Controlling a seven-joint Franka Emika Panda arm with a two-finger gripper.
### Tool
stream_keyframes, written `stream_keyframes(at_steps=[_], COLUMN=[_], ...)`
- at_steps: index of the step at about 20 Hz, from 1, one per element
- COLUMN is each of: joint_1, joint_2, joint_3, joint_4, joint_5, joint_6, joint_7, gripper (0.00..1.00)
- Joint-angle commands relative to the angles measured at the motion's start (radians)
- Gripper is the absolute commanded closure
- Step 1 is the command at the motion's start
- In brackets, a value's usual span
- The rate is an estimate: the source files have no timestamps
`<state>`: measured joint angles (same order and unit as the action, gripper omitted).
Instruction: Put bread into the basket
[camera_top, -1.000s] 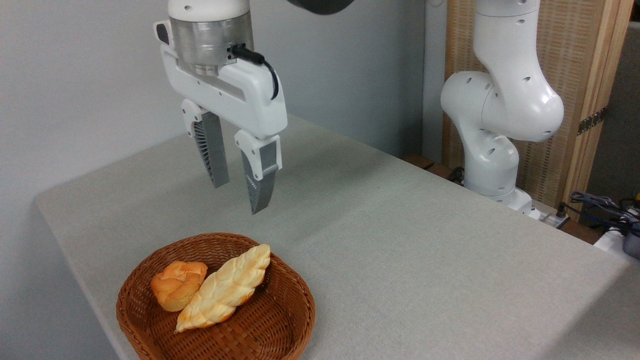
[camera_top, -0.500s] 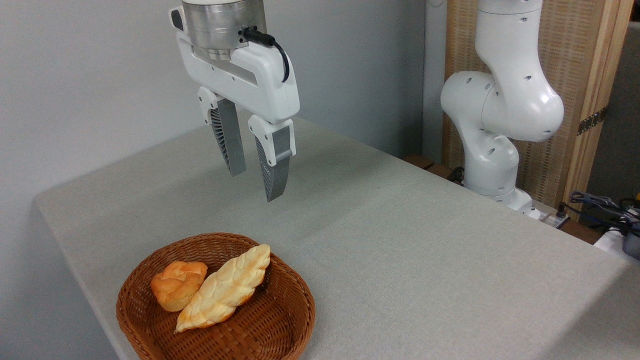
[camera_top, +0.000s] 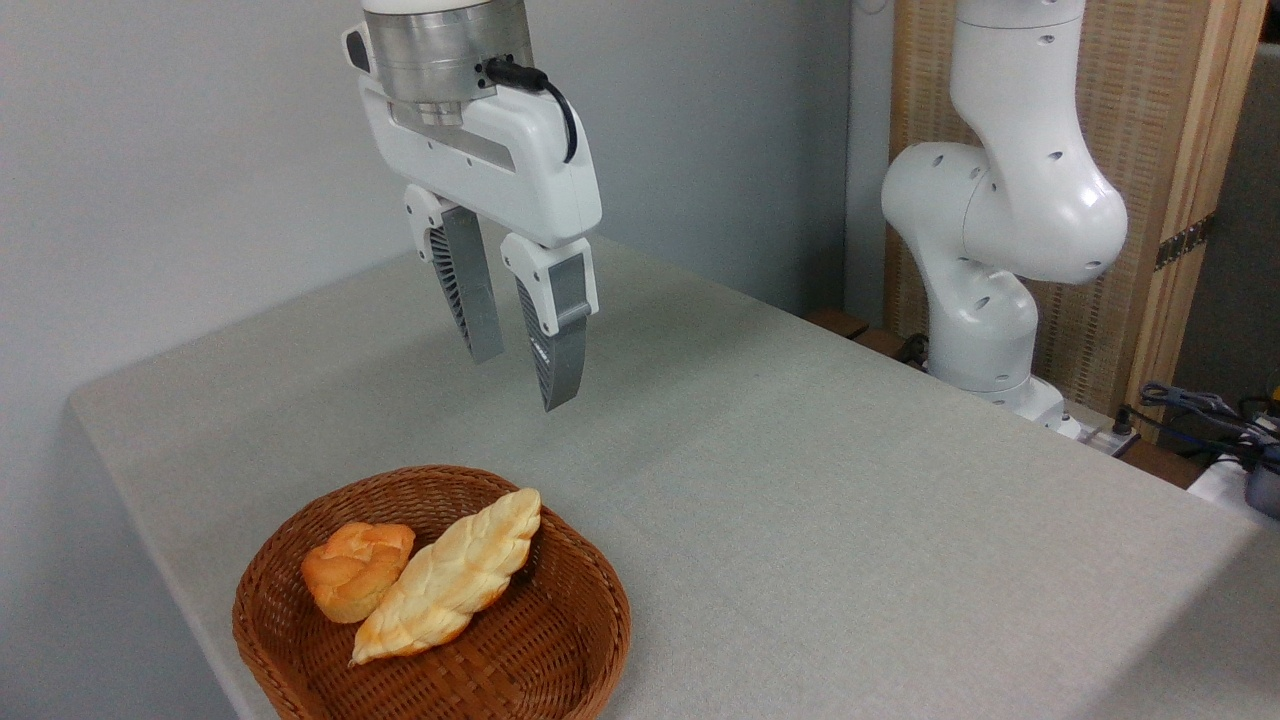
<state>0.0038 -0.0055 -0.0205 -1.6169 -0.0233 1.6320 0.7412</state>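
The bread (camera_top: 450, 580), a long pale-golden braided loaf, lies diagonally inside the brown wicker basket (camera_top: 575, 640) at the table's near left corner. Its upper tip rests near the basket's far rim. My gripper (camera_top: 522, 382) hangs open and empty in the air well above the table, behind and a little right of the basket, fingers pointing down.
A small round orange-golden bun (camera_top: 355, 568) sits in the basket against the loaf's left side. The arm's white base (camera_top: 985, 330) stands at the table's far right edge. Cables (camera_top: 1210, 410) lie off the table on the right.
The gripper has moved only slightly to the right, staying open. Loaf, bun and basket have not moved.
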Motion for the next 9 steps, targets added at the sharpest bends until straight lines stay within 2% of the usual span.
stream_keyframes(at_steps=[1,9], joint_1=[-0.022,-0.025], joint_2=[-0.011,-0.011], joint_3=[0.002,0.005], joint_4=[-0.011,-0.009], joint_5=[0.028,0.037], joint_6=[-0.017,-0.023], joint_7=[-0.025,-0.025], gripper=[0.00,0.00])
